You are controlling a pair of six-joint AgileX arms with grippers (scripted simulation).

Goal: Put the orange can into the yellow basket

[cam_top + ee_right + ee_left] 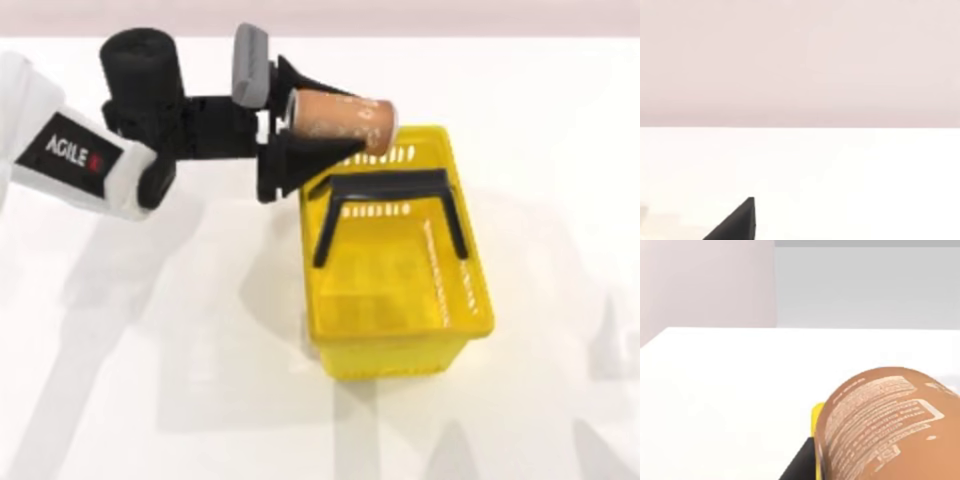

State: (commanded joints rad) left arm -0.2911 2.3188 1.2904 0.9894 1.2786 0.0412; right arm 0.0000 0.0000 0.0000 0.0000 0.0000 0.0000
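The orange can [340,115] lies on its side in the air with my left gripper [332,120] shut on it, one black finger on each side. It hangs over the far left corner of the yellow basket [480,295], whose black handle [390,185] stands up across the far end. In the left wrist view the can [890,425] fills the near corner, white print on its side, with a sliver of the basket [816,421] beside it. My right gripper is outside the top view; the right wrist view shows only a black wedge [737,225] of it over the white table.
The white table [150,330] surrounds the basket on all sides. A pale wall [705,280] rises behind the table's far edge.
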